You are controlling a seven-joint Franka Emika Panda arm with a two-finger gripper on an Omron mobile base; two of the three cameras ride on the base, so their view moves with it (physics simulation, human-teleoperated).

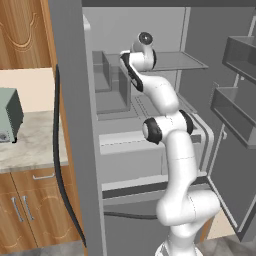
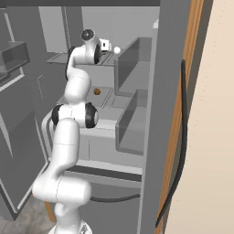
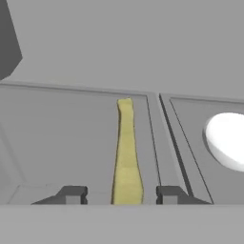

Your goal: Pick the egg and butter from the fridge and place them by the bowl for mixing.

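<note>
1. Fridge (image 1: 75, 150): door swung wide, pale grey shelves and door bins exposed; arm reaching onto an upper shelf.
2. Butter (image 3: 127, 157): thin yellow stick lying lengthwise on the shelf floor in the hand view, running away from the camera, near end between the two finger tips.
3. Egg (image 3: 229, 140): white, rounded, resting on the same shelf just beside the butter, across a raised rib; seen also as a small white ball (image 2: 117, 50) ahead of the hand in the right base view.
4. Gripper (image 3: 122, 194): jaws apart, one tip on each side of the butter, small gaps visible on both sides; not yet clamped, no contact seen.
5. Small brown item (image 2: 97, 91): on the shelf below, well apart from the hand; kind not clear.
6. Appliance (image 1: 9, 116): pale green-grey box on the counter left of the fridge.
7. Step in hand, as judged: grasping the butter, first of two pickups; nothing carried out yet.
8. Handling advice: keep the stick centred between the tips; close squarely across its narrow width, not along its length; grip low enough to catch the thin body; avoid sideways drift toward the egg, likely to roll if nudged; lift straight before withdrawing past the shelf edge and bins.
</note>
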